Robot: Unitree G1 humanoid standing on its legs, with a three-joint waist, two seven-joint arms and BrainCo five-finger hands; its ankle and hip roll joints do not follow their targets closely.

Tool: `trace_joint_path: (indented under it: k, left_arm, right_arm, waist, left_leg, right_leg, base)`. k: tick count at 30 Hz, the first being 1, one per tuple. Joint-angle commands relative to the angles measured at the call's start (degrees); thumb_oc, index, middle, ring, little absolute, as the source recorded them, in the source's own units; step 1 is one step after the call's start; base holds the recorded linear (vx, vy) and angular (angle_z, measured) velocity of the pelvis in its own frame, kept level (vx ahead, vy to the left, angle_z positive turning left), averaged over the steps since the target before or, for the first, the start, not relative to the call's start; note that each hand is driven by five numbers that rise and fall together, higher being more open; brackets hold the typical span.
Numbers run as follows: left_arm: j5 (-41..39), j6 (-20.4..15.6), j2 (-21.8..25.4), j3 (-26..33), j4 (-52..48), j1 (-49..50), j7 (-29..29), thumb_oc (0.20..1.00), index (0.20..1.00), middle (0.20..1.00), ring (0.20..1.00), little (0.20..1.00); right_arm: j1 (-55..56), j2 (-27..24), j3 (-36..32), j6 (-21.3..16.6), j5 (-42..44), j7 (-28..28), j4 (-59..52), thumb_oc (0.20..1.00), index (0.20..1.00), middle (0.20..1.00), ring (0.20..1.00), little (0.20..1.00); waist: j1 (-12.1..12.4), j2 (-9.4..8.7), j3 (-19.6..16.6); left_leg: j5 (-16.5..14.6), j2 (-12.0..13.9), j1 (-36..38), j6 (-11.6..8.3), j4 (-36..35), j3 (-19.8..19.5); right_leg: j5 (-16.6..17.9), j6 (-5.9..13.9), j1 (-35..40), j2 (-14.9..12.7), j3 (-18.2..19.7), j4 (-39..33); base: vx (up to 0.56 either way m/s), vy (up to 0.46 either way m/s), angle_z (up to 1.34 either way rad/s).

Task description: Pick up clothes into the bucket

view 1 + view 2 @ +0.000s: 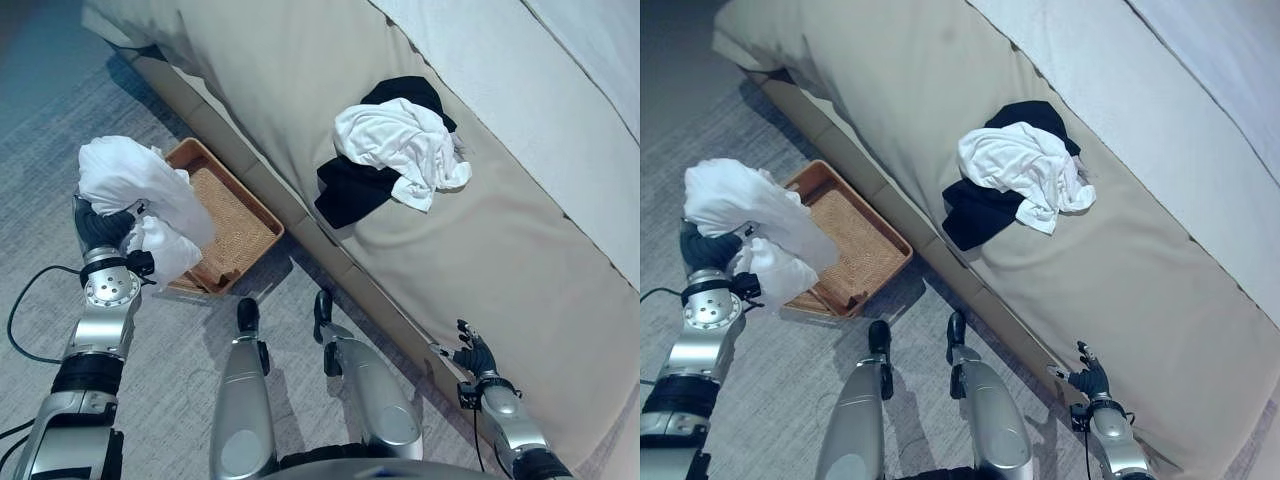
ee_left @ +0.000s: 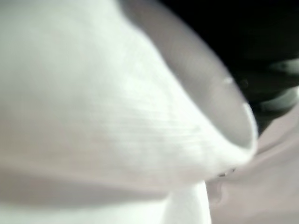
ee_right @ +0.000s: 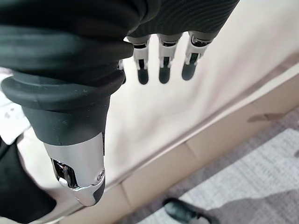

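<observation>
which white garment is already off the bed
The white garment bunched in the left hand, above the woven basket. The other white one lies on the bed, atop black clothing.

A home bedroom: a wide bed (image 1: 520, 250) under a beige cover, loose clothes (image 1: 395, 150) heaped on it, grey carpet (image 1: 40, 120) on the floor, and a woven basket (image 1: 235, 225) just beside the left robot hand (image 1: 100, 225).

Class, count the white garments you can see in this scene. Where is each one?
2: one white garment bunched on the left hand over the basket; one on the bed, atop black clothing. More may be hidden.
</observation>
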Motion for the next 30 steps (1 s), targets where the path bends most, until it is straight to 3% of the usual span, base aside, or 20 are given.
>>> trace_joint_path:
  k: [1,5,6,8,9,10,17,30]
  left_arm:
    - [-1.8,-3.7,3.6,-0.4,0.1,-5.0,2.6,0.200,0.200,0.200,0.200,0.200]
    - [-2.8,-3.6,4.7,-3.5,1.9,-10.0,3.3,0.200,0.200,0.200,0.200,0.200]
    - [-2.9,-3.5,4.8,-4.0,2.5,-10.6,3.5,0.200,0.200,0.200,0.200,0.200]
    - [-3.7,-3.1,5.1,-4.9,4.0,-12.2,3.6,0.200,0.200,0.200,0.200,0.200]
    - [-3.9,-3.0,5.5,-5.5,4.6,-13.2,3.5,0.416,0.416,0.416,0.416,0.416]
    - [-3.8,-2.5,5.6,-5.9,5.4,-13.9,3.6,1.000,1.000,1.000,1.000,1.000]
    - [-6.4,-1.8,4.7,-6.7,10.3,-16.2,3.4,1.000,1.000,1.000,1.000,1.000]
    - [-4.8,-1.6,2.4,-5.7,10.8,-13.0,2.6,1.000,1.000,1.000,1.000,1.000]
  right_arm:
    - [1.0,-3.0,2.8,-2.8,1.9,-2.3,-3.5,1.000,1.000,1.000,1.000,1.000]
    - [1.1,-3.9,2.6,-3.4,2.4,-3.9,-4.0,1.000,1.000,1.000,1.000,1.000]
    - [1.2,-4.0,2.8,-3.5,2.5,-4.2,-4.0,1.000,1.000,1.000,1.000,1.000]
    - [1.1,-4.3,3.0,-3.7,2.7,-4.9,-4.5,1.000,1.000,1.000,1.000,1.000]
    - [0.9,-4.5,3.0,-3.7,2.9,-5.2,-4.8,1.000,1.000,1.000,1.000,1.000]
    - [0.8,-4.5,3.1,-3.8,3.0,-5.3,-5.0,1.000,1.000,1.000,1.000,1.000]
    - [-0.2,-4.8,3.9,-4.0,3.3,-6.7,-5.7,1.000,1.000,1.000,1.000,1.000]
    - [-3.9,-5.8,4.8,-4.3,2.7,-6.9,-7.9,1.000,1.000,1.000,1.000,1.000]
  waist:
    - [-0.7,-1.69,1.0]
    - [-1.9,-1.10,1.0]
    - [-1.9,-0.85,1.0]
    - [-2.3,-0.97,1.0]
    - [-2.3,-0.95,1.0]
    - [-2.4,-0.97,1.0]
    - [-2.9,-1.23,1.0]
    - [-2.5,-0.16,1.0]
  left_leg:
    - [-4.7,-2.2,-3.2,1.99,7.7,-3.5]
    - [-5.6,-2.8,-10.5,2.21,12.2,-4.3]
    - [-7.7,-2.6,-10.6,2.07,13.4,-4.9]
    - [-8.0,-2.6,-13.2,2.08,14.9,-5.5]
    - [-8.0,-2.5,-14.3,2.07,15.5,-5.7]
    - [-7.9,-2.5,-15.2,2.11,15.7,-5.8]
    - [-7.9,-2.1,-18.1,2.20,16.7,-6.0]
    - [-3.8,-2.0,-13.6,1.02,7.3,-5.6]
  right_leg:
    - [-2.3,4.68,-1.0,-5.5,1.4,5.3]
    - [-3.8,3.98,-8.4,-5.7,0.8,10.2]
    - [-5.6,4.31,-8.7,-5.2,1.0,11.7]
    - [-5.9,4.18,-11.3,-5.0,0.9,12.7]
    - [-5.9,4.18,-12.4,-5.1,0.7,13.3]
    - [-5.9,4.18,-13.3,-5.0,0.4,13.6]
    - [-5.7,4.21,-16.1,-4.6,0.1,13.7]
    - [-3.4,4.36,-13.3,-4.8,-0.5,7.3]
  base:
    - [-0.06,0.013,0.04]
    - [-0.03,0.009,0.19]
    - [0.07,-0.021,0.12]
    - [0.03,-0.037,0.04]
    - [-0.01,-0.038,0.05]
    - [-0.01,-0.027,0.05]
    - [0.00,-0.009,0.00]
    - [0.00,0.000,0.00]
